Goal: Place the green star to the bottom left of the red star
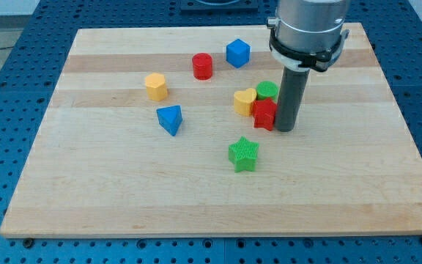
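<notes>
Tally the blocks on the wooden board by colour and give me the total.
Red: 2 (red cylinder block, red star block)
Blue: 2 (blue cube block, blue triangular block)
Yellow: 2 (yellow hexagonal block, yellow heart-shaped block)
Green: 2 (green cylinder block, green star block)
Total: 8

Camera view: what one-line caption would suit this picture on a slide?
My tip rests beside the red star on its right, with the green star already lying toward the view's bottom left of it.
</notes>
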